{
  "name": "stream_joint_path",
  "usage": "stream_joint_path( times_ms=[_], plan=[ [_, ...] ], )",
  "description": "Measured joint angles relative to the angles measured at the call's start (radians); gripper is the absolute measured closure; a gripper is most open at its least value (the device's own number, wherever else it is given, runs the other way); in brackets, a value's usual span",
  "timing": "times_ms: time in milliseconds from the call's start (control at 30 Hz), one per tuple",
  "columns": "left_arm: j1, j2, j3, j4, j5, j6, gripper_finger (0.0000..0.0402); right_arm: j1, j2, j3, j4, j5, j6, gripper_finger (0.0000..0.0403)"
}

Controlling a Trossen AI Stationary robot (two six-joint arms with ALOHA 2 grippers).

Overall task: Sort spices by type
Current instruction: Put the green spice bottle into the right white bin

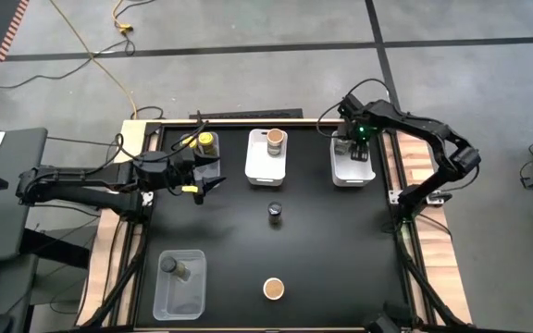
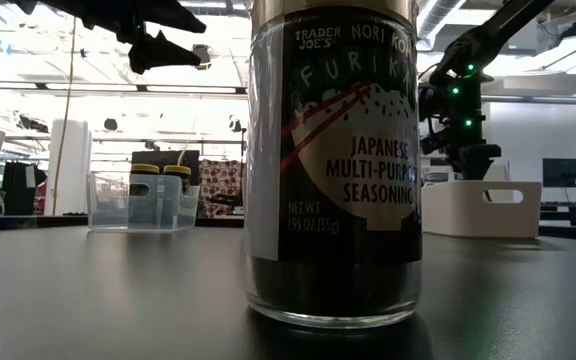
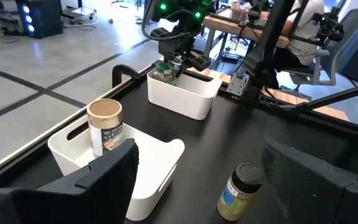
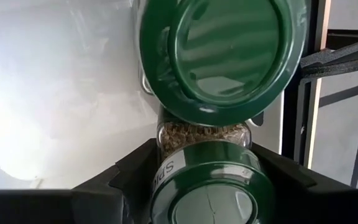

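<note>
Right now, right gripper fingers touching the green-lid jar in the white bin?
Touching. The right wrist view shows the dark fingers pressed against both sides of the green-lid jar, no gap visible.

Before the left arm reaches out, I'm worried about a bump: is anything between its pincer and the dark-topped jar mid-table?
Nothing visible. The left pincer hangs open beside the clear bin, and only bare black table lies between it and the dark-topped jar. The white bin sits off that line.

The whole table (image 1: 276, 250) is seen from straight overhead. It is viewed level from the low camera, blocked close-up by a jar (image 2: 333, 160). The white bin (image 3: 182, 93) at the far right corner is shared by both wrist views.
</note>
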Motion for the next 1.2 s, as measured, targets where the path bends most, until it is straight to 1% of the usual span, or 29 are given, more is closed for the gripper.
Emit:
stream_joint_path(
  times_ms=[1200],
  plan=[
    [0.000,0.000,0.000,-0.014,0.000,-0.008,0.0081,0.000,-0.001,0.002,0.002,-0.005,0.004,0.0152]
  ],
)
